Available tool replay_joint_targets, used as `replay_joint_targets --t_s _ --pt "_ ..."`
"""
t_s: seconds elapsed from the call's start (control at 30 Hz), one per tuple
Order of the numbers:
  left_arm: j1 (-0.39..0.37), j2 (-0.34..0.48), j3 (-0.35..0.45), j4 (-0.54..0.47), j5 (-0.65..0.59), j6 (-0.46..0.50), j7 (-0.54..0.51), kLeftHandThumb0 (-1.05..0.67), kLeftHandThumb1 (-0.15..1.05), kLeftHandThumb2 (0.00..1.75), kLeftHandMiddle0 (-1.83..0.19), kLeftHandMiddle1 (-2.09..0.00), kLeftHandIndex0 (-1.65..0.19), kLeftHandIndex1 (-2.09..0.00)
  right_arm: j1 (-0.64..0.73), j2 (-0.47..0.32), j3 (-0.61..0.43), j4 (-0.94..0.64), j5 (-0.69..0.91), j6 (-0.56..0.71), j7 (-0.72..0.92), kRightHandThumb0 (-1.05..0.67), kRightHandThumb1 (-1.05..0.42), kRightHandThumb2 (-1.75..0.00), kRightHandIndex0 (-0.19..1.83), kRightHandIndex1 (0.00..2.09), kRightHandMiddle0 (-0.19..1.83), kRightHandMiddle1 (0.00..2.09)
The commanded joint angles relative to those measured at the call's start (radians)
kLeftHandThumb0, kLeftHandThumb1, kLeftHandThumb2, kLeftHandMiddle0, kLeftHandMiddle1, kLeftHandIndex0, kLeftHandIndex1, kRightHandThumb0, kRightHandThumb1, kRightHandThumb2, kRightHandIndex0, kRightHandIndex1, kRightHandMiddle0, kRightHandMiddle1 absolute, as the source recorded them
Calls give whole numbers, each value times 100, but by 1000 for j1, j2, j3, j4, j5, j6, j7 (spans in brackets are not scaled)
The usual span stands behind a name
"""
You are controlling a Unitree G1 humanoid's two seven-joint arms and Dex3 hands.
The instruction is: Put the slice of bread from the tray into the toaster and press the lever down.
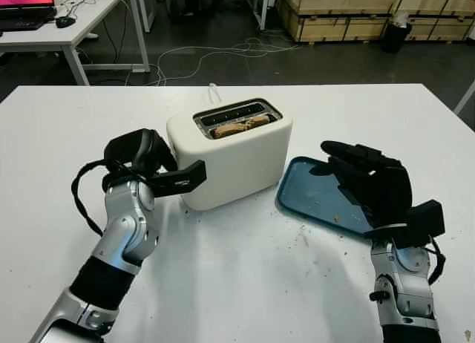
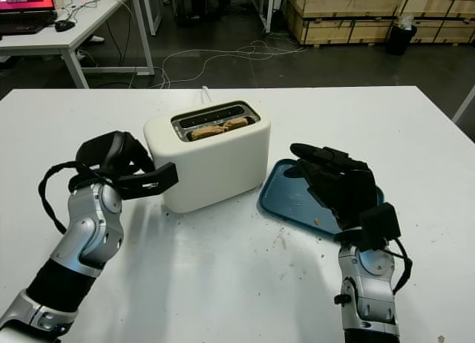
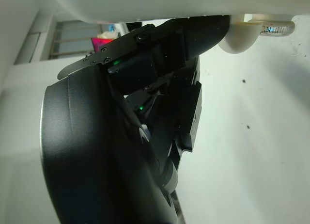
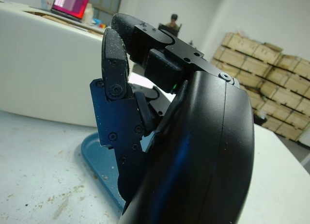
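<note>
The white toaster (image 1: 237, 161) stands mid-table with the slice of bread (image 1: 239, 125) sitting low in its near slot. My left hand (image 1: 152, 159) is pressed against the toaster's left end, fingers curled and holding nothing; the lever is hidden behind it. In the left wrist view the toaster's left end lies close over the curled fingers (image 3: 160, 44). The blue tray (image 1: 312, 194) lies to the right of the toaster with only crumbs on it. My right hand (image 1: 349, 168) hovers with fingers curled above the tray's near right part, palm toward the toaster.
Crumbs are scattered on the white table (image 1: 245, 283) in front of the tray. A white cord (image 1: 214, 90) runs off the table's far edge behind the toaster. Desks, floor cables and wooden crates (image 1: 349, 12) stand beyond the table.
</note>
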Motion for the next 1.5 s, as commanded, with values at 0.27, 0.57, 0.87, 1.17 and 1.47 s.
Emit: replay_joint_targets --t_s 0.27,0.57,0.87,1.17,1.47 --pt "221 -64 -79 -10 -140 -133 -10 1 92 8 -100 -43 -101 -4 0 0 1 -6 -1 4 -6 -44 -92 -20 89 90 115 0" --pt "320 -18 108 -248 -286 -381 198 -11 92 13 -85 -119 -104 -1 -19 -4 -4 -5 7 27 -17 -44 -92 -19 85 88 110 0" --pt "302 143 309 -459 -398 -398 39 -24 79 0 -86 -130 -111 -3 -128 -133 -48 85 33 40 101 -44 -92 -14 75 86 101 0" --pt "211 319 450 -460 -407 -412 -94 -31 67 0 -112 -79 -128 -3 -359 -357 -32 345 -101 -88 209 -43 -92 -12 84 87 105 2" --pt "126 422 429 -416 -378 -410 -192 -37 61 0 -137 -27 -135 -1 -494 -442 53 494 -288 -198 177 -44 -91 -2 88 81 110 2"
